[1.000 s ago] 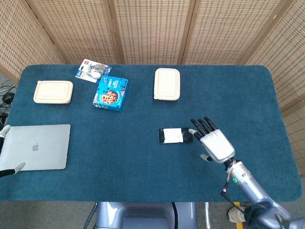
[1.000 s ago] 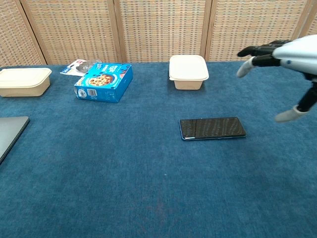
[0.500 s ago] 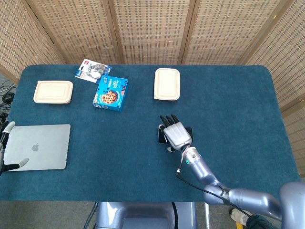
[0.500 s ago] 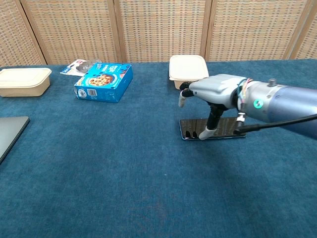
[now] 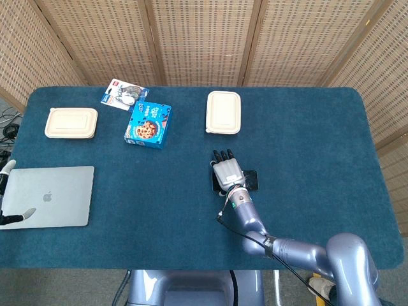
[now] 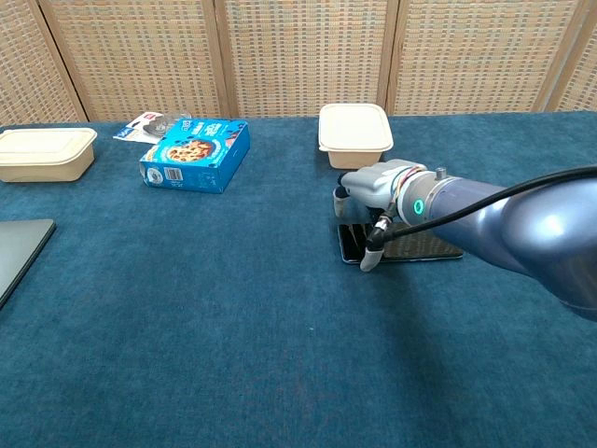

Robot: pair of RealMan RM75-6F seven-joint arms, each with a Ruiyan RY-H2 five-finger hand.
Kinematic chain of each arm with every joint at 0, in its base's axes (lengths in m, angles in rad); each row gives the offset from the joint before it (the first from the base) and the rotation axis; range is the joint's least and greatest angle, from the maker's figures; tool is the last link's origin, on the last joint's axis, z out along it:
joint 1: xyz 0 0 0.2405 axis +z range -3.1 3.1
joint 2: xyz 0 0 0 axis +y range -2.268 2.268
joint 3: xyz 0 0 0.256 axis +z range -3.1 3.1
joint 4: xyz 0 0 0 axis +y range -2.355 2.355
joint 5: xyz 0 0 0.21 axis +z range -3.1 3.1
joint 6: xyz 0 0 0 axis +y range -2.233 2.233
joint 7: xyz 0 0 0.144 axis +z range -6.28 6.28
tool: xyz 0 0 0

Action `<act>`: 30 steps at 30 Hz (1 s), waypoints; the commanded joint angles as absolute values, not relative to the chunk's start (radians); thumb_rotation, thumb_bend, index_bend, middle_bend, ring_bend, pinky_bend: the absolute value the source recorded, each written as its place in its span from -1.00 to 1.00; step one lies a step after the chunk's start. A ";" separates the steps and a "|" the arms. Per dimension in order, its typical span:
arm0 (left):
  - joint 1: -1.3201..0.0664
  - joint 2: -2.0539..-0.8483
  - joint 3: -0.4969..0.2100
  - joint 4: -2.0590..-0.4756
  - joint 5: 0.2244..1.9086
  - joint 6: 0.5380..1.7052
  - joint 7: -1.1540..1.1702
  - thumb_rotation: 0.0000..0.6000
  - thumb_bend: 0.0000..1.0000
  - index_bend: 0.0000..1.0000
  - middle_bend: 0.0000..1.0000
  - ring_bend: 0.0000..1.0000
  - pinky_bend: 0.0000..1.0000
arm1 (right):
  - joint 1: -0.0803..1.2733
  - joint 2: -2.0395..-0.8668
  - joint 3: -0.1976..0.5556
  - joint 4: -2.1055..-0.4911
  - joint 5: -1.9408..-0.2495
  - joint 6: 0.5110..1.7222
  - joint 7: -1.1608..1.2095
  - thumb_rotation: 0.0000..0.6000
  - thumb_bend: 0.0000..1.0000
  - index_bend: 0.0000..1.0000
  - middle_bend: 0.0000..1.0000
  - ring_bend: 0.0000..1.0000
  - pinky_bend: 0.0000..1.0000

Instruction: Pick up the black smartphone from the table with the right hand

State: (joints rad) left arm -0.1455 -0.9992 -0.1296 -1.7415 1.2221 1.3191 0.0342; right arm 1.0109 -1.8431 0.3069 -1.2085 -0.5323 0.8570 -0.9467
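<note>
The phone (image 6: 410, 244) lies flat on the table (image 5: 306, 127), roughly mid-table and a bit toward the right edge, long side running left-right. The right hand (image 5: 227, 172) sits palm-down over the phone's left end, fingers pointing at the far edge, thumb (image 6: 371, 254) hanging down at the phone's near side. That looks like a setup to clamp the thin body across its width, since a flat slab on cloth gives nothing to hook under. Whether the fingers actually grip yet, can't tell; in the chest view they're curled low over the left end, but the phone is flat on the cloth, not lifted.

Room is fine: the nearest thing is the lid box (image 5: 224, 112) toward the far edge, well apart. The cookie box (image 5: 148, 124) sits further left. Straight up is open.

The left hand (image 5: 6, 197) shows only as fingertips at the table's left edge beside the laptop (image 5: 48, 196), spread, holding nothing.
</note>
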 commanded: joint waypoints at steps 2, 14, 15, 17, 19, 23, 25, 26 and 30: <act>-0.150 -1.000 -0.131 -1.739 1.217 1.314 0.034 1.00 -1.00 -1.00 -1.00 -1.00 -1.00 | 1.027 -1.841 0.292 -1.199 -0.511 0.846 -0.956 1.00 -1.00 -0.43 -1.00 -1.00 -1.00; -0.150 -0.999 -0.129 -1.747 1.214 1.318 0.040 1.00 -1.00 -1.00 -1.00 -1.00 -1.00 | 1.035 -1.821 0.267 -1.196 -0.511 0.828 -0.906 1.00 -0.66 0.04 -1.00 -1.00 -1.00; -0.150 -0.999 -0.129 -1.747 1.214 1.319 0.040 1.00 -1.00 -1.00 -1.00 -1.00 -1.00 | 1.032 -1.817 0.266 -1.202 -0.521 0.828 -0.896 1.00 -0.62 0.06 -1.00 -1.00 -1.00; -0.151 -0.999 -0.128 -1.746 1.213 1.317 0.040 1.00 -1.00 -1.00 -1.00 -1.00 -1.00 | 1.024 -1.802 0.266 -1.224 -0.550 0.832 -0.868 1.00 -0.55 0.08 -1.00 -1.00 -1.00; -0.152 -0.999 -0.128 -1.747 1.213 1.315 0.040 1.00 -1.00 -1.00 -1.00 -1.00 -1.00 | 1.013 -1.783 0.266 -1.253 -0.588 0.839 -0.834 1.00 -0.53 0.10 -1.00 -1.00 -1.00; -0.152 -0.998 -0.125 -1.750 1.216 1.315 0.041 1.00 -1.00 -1.00 -1.00 -1.00 -1.00 | 0.979 -1.737 0.271 -1.320 -0.683 0.852 -0.738 1.00 -0.53 0.11 -1.00 -1.00 -1.00; -0.152 -0.998 -0.124 -1.752 1.218 1.316 0.041 1.00 -1.00 -1.00 -1.00 -1.00 -1.00 | 0.965 -1.718 0.273 -1.344 -0.718 0.853 -0.695 1.00 -0.53 0.11 -1.00 -1.00 -1.00; -0.152 -0.998 -0.124 -1.754 1.220 1.317 0.042 1.00 -1.00 -1.00 -1.00 -1.00 -1.00 | 0.958 -1.708 0.275 -1.357 -0.738 0.855 -0.674 1.00 -0.53 0.11 -1.00 -1.00 -1.00; -0.151 -0.996 -0.121 -1.760 1.225 1.322 0.046 1.00 -1.00 -1.00 -1.00 -1.00 -1.00 | 0.918 -1.663 0.295 -1.419 -0.819 0.856 -0.537 1.00 -0.53 0.11 -1.00 -1.00 -1.00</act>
State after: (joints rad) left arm -0.1509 -0.9962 -0.1210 -1.7599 1.2249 1.3219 0.0453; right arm 0.9514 -1.7004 0.2789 -1.3703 -0.7638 0.8534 -0.6197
